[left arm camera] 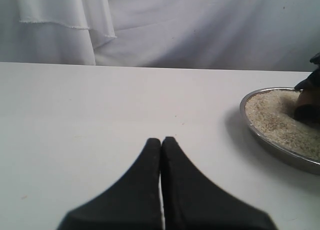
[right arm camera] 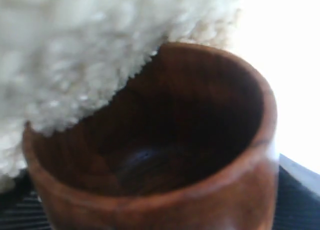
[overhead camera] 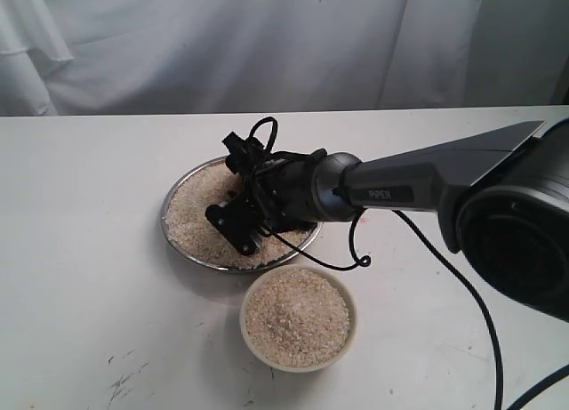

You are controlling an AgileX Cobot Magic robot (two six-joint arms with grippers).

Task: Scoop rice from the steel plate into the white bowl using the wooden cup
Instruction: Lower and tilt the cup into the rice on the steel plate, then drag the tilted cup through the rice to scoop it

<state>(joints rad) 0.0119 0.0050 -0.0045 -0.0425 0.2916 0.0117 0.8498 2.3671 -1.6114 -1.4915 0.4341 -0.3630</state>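
**A:** What does the right gripper (overhead camera: 238, 225) have?

**B:** It is clamped on the wooden cup (right arm camera: 150, 140). Dark pads show under the cup on both sides in its wrist view, so I read that as a firm hold.

**A:** How does the cup lie against the rice (right arm camera: 65, 55)?

**B:** It is tipped over, with its axis slanting down along the gripper's reach. One side of its lip is buried in the heap and the grains cover that edge. The opposite side of the lip is clear. The inside that shows is dark and bare, so I judge that nothing is scooped yet.

**A:** So the rice is right at the cup's mouth?

**B:** Yes, touching it, ahead of the buried lip. The steel plate (overhead camera: 164, 216) spreads under and around the gripper.

**A:** And the white bowl (overhead camera: 244, 323)?

**B:** It sits near the gripper, just outside the plate's rim, and it already holds plenty of rice. To get there, the cup would have to come level, lift and swing sideways over that rim.

**A:** Which arm is nearer?

**B:** The right one, clearly. The left gripper (left arm camera: 161, 140) is pinched together with nothing in it, high over the bare table (overhead camera: 89, 250). It is well apart from the right gripper, and the plate's edge is far off to one side of it.
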